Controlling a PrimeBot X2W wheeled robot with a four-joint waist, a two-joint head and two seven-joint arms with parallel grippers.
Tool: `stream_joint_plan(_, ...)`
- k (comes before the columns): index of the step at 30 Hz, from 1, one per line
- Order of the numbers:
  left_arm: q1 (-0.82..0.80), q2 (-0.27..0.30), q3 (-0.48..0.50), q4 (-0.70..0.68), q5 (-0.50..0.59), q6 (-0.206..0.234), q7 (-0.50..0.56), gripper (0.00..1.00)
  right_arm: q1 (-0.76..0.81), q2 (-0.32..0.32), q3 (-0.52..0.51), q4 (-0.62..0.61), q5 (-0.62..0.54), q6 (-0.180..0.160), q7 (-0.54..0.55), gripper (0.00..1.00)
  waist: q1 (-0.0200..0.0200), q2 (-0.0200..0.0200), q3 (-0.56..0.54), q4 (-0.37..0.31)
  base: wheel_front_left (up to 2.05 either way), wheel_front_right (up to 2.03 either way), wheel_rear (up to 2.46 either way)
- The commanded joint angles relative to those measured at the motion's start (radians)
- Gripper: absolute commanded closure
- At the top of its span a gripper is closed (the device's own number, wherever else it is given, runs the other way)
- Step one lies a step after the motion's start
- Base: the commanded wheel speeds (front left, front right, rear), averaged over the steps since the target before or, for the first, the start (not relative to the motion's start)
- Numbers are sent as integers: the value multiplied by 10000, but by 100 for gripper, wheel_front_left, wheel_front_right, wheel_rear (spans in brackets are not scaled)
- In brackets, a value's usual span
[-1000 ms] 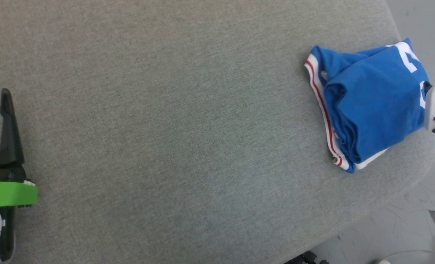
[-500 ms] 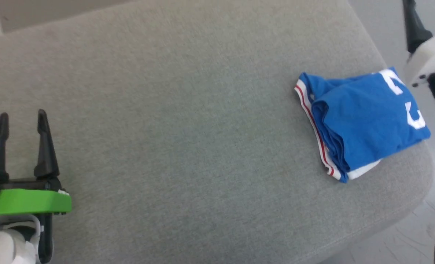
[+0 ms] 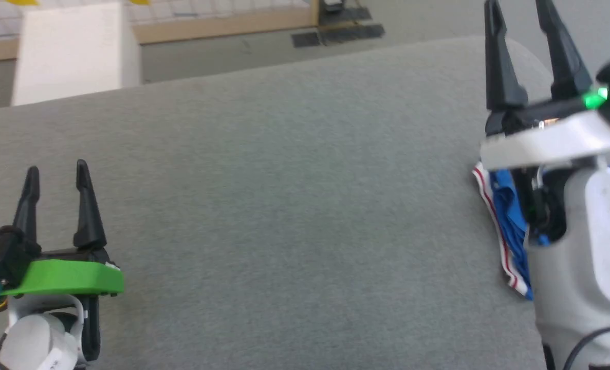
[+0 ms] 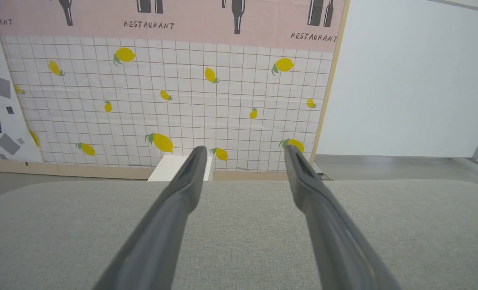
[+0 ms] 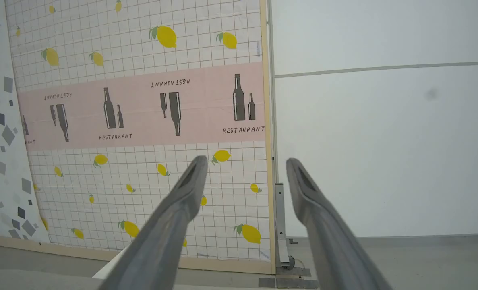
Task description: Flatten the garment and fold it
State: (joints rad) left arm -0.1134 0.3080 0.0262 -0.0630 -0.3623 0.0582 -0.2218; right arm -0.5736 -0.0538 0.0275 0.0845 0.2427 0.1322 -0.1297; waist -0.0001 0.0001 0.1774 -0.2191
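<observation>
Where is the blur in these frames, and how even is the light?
Head view: blurred throughout, worst on the right pincer and shirt; left wrist view: wall sharp, near fingers soft; right wrist view: same; light even, no glare.

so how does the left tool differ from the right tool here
The left tool wears a green collar; the right tool wears a white one with a green light. The left sits at the lower left over the table; the right stands at the upper right, its forearm hiding most of the garment. Both are open and empty.
</observation>
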Motion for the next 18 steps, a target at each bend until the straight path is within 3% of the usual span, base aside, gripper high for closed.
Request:
stream_joint_plan(1, -172, -56, -61, 131, -72, 32, -40, 0, 373, 27, 61, -43, 132, -15, -311, 0, 1, -1, -900, 1000, 0, 0, 0)
stream_joint_plan(8, -307, -174, -394, 530, 15, -1, -61, 0, 1871, 33, 133, 261, 509, -15, -1210, 0, 1, -1, -1150, 1638, 0, 0, 0)
stream_joint_plan(18, -113, -587, -855, 787, 37, 49, -135, 0, 3330, 34, -114, -42, 341, -15, -1317, 0, 1, -1, -1419, 2158, 0, 0, 0)
